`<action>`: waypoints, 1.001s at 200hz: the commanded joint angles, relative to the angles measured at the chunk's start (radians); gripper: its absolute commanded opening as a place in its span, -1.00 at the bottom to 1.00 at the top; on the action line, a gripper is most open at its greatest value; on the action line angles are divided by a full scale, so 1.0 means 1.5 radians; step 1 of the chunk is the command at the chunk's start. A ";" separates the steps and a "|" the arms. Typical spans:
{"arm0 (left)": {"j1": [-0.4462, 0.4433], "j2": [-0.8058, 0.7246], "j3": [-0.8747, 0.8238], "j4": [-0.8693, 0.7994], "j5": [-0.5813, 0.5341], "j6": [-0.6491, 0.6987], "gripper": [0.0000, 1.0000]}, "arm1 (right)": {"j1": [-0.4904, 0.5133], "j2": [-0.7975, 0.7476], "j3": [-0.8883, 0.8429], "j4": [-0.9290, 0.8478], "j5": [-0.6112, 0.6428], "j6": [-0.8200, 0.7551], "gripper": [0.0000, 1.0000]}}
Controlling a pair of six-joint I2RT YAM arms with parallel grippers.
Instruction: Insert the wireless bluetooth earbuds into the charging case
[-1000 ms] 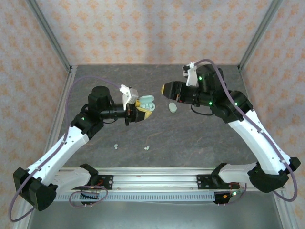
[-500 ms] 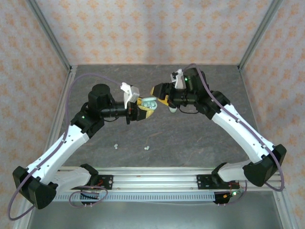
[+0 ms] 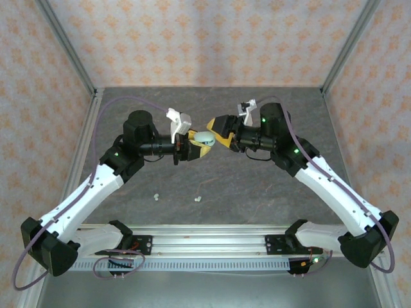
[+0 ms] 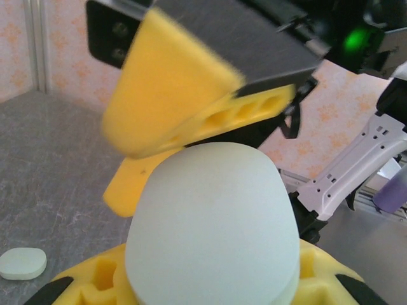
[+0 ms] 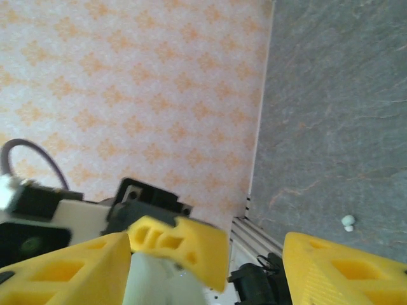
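Two arms on one worktop, entered from the near edge to the back.

1. Aluminium rail (image 3: 205,240): runs along the near edge and carries both arm bases, the left arm's at the left.
2. Worktop (image 3: 257,186): dark grey, stone-patterned.
3. Wireless earbuds, two tiny white pieces: first earbud (image 3: 156,196) and second earbud (image 3: 198,199). They lie loose on the bare worktop, just beyond the rail and near each other. Both are well apart from the case held above and behind them. One of them also shows low at the right in the right wrist view (image 5: 348,222); which of the two cannot be told.
4. Left gripper (image 3: 198,144): raised over mid-worktop and pointing right. Its yellow jaws are clamped on the charging case.
5. Charging case (image 3: 204,137): pale green and rounded, held off the worktop. Its domed end stands out past the jaws in the left wrist view (image 4: 213,222).
6. Right gripper (image 3: 217,131): faces the left one, tip to tip. Its jaws stand apart, with the case and one yellow finger of the left gripper between them. One of its yellow fingers (image 4: 178,95) lies just over the dome; whether they touch cannot be told.
7. Second pale green oval case (image 4: 22,262): flat on the worktop, beyond the held case.
8. Back wall (image 3: 205,45): pale, with an orange floral pattern.
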 commanded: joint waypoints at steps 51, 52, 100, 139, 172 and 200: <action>0.002 0.022 0.034 0.021 -0.017 -0.045 -1.00 | 0.015 -0.025 -0.040 0.119 -0.031 0.064 0.31; 0.002 0.022 0.035 0.020 -0.016 -0.045 -1.00 | 0.015 -0.026 -0.041 0.119 -0.030 0.064 0.31; 0.002 0.038 0.055 0.020 -0.011 -0.055 -1.00 | 0.026 -0.029 -0.060 0.109 -0.030 0.068 0.32; 0.000 0.041 0.057 0.007 -0.020 -0.054 -1.00 | 0.029 -0.029 -0.056 0.115 -0.031 0.081 0.16; -0.005 0.038 0.059 -0.021 -0.031 -0.041 -0.62 | 0.029 -0.029 -0.063 0.148 -0.028 0.112 -0.15; -0.010 0.034 0.060 -0.034 -0.034 -0.037 -0.23 | 0.028 -0.030 -0.072 0.182 -0.024 0.141 -0.32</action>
